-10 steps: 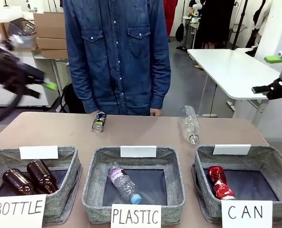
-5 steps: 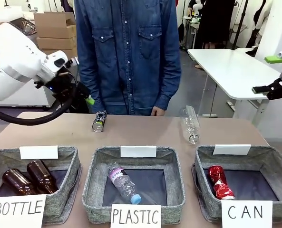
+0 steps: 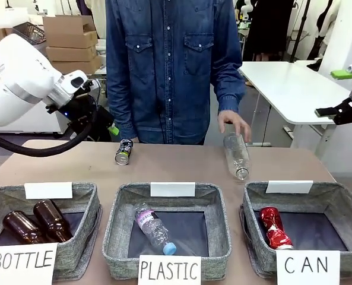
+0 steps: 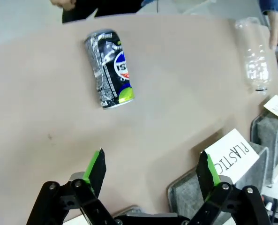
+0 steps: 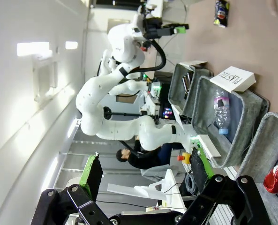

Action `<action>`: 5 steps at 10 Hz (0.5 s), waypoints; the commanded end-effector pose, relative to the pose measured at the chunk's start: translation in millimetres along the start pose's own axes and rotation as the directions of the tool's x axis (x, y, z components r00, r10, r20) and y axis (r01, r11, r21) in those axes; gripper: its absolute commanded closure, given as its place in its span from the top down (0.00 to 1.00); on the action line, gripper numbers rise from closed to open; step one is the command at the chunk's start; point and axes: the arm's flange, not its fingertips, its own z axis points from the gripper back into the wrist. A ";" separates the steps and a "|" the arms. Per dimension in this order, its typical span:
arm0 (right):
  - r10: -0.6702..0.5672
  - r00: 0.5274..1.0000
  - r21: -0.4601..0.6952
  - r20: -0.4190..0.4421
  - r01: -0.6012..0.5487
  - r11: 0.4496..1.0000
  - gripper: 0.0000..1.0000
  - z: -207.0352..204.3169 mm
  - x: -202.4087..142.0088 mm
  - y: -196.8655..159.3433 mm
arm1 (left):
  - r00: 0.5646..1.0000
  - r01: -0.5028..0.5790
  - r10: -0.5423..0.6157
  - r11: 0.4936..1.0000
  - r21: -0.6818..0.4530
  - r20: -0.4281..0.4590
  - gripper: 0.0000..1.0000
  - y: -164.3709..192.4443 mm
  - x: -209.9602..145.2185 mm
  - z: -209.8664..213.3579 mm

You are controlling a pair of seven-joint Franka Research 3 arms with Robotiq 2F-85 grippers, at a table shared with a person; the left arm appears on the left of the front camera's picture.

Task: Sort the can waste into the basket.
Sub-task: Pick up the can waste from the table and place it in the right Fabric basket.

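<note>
Lowest in the front view, three grey baskets stand in a row along the bottom of the frame. The one at lower right (image 3: 337,189) has a sign (image 3: 308,266) reading "CAN", and the crushed red can (image 3: 275,227) lies inside it on the dark bottom, toward its left side. The middle basket (image 3: 128,191), signed "PLASTIC", holds a clear bottle with a blue cap (image 3: 154,228). The lower-left basket (image 3: 3,193), signed "BOTTLE", holds two brown bottles (image 3: 36,222).

Beyond the baskets, on the bare table (image 3: 176,169), the dark can (image 3: 123,152) lies on its side left of centre, near the far edge. To the right of centre a clear plastic bottle (image 3: 237,155) lies on the table, and a person's hand (image 3: 233,123) is just above its far end; contact cannot be told.

In the left wrist view, the left gripper (image 4: 151,168) rises from the bottom edge with its fingers spread wide and nothing between them. The dark can sits in that frame's upper left, well apart from the fingertips. In the front view this arm is at the upper left, above the table's far left part.

The right gripper (image 5: 146,171) is also spread and empty; in the front view it hangs at the right edge, high off the table.

The person in a denim shirt (image 3: 170,65) stands at the far side, top centre.
</note>
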 end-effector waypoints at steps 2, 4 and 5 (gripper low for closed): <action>0.030 0.999 -0.006 -0.014 -0.030 1.000 1.00 1.5 -1.3 0.1 | 0.994 -0.091 0.094 0.995 0.047 -0.062 1.00 -11.9 45.4 -36.4; 0.030 0.999 -0.006 -0.014 -0.030 1.000 1.00 1.5 -1.3 0.1 | 0.984 -0.127 0.140 0.984 0.123 -0.108 1.00 -13.6 62.9 -62.6; 0.030 0.999 -0.006 -0.014 -0.030 1.000 1.00 1.5 -1.3 0.1 | 0.977 -0.145 0.169 0.973 0.177 -0.128 1.00 -8.5 68.9 -77.2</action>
